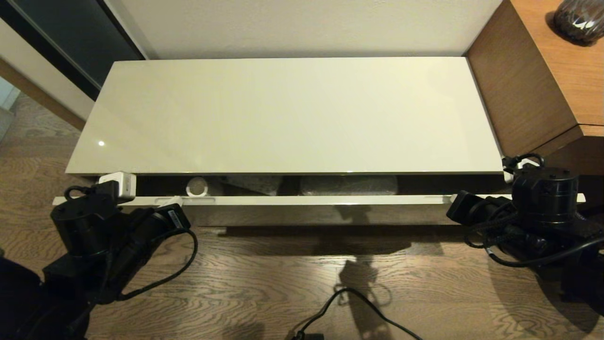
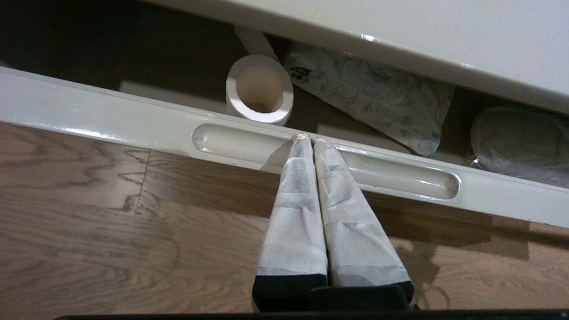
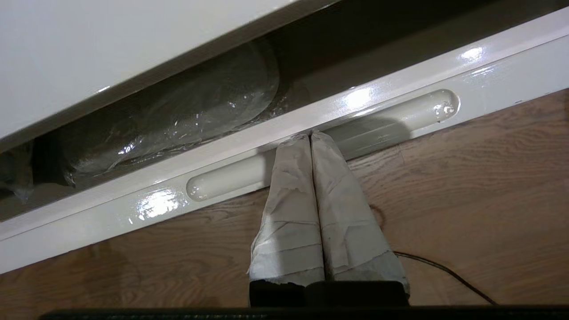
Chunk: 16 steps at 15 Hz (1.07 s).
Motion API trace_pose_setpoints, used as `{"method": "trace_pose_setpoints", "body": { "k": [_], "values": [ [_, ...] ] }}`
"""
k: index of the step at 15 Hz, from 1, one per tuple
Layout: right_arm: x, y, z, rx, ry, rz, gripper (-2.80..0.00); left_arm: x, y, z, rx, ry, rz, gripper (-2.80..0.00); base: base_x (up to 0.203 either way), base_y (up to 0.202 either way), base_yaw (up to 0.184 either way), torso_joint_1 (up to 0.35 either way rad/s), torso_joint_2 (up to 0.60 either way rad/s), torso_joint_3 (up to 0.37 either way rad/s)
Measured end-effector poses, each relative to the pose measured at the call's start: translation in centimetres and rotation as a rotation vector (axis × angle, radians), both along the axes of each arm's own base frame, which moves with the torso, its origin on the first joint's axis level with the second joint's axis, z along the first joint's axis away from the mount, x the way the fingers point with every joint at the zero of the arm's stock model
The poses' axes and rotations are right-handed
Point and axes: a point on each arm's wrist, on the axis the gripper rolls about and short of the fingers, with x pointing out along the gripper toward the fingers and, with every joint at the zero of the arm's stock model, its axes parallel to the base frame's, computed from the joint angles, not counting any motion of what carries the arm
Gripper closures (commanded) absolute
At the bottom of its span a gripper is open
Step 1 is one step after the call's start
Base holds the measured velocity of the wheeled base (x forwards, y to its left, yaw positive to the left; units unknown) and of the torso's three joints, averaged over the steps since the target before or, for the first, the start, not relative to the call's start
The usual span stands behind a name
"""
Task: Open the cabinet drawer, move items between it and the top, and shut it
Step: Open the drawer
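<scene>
I've got the cabinet drawer (image 1: 302, 199) pulled out only a little from under the top (image 1: 283, 113), just a narrow dark gap showing betw. the drawer front and the top's front edge. L gripper (image 2: 306, 138) sits at the left-hand slot handle (image 2: 326, 166), fingers pressed together w/ nothing betw. them, tips hooked into the recess at about its middle. R gripper (image 3: 310, 133) does the same at the right-hand slot handle (image 3: 320, 151): fingers together, tips resting in the recess near its middle. Both sets of fingers are wrapped in pale tape. In the head view the L arm is at the drawer's left end and the R arm at its right end, both low in front of the cabinet over the wood floor (image 1: 283, 283). Inside the gap I see a white tape roll (image 2: 260, 91) standing just behind the drawer front near the L gripper, beside it a flat pack w/ a blue floral print (image 2: 378, 102), and further right a bundle in clear plastic wrap (image 3: 178, 115); rest of each is hidden under the top. A brown wood-grain cabinet (image 1: 533, 80) stands against the white one's right end, w/ a dark vase (image 1: 578, 21) on it. A black cable (image 1: 358, 307) lies on the floor in front.
</scene>
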Motion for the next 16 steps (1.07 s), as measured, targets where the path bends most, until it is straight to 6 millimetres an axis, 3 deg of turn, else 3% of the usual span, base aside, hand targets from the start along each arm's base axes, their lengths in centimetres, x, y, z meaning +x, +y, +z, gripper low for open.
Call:
{"method": "trace_pose_setpoints", "body": {
  "k": [6, 16],
  "values": [
    [-1.1, -0.3, 0.1, 0.0, 0.005, -0.002, 0.0, -1.4, 0.1, -0.3, 0.005, 0.027, -0.007, 0.0, 0.0, 0.0, 0.0, 0.0, 0.0, 0.0],
    [-4.7, -1.5, 0.4, -0.015, 0.022, -0.008, 0.0, -4.7, -0.4, -0.5, 0.023, 0.063, -0.022, 0.0, 0.0, 0.0, 0.0, 0.0, 0.0, 0.0]
  ]
}}
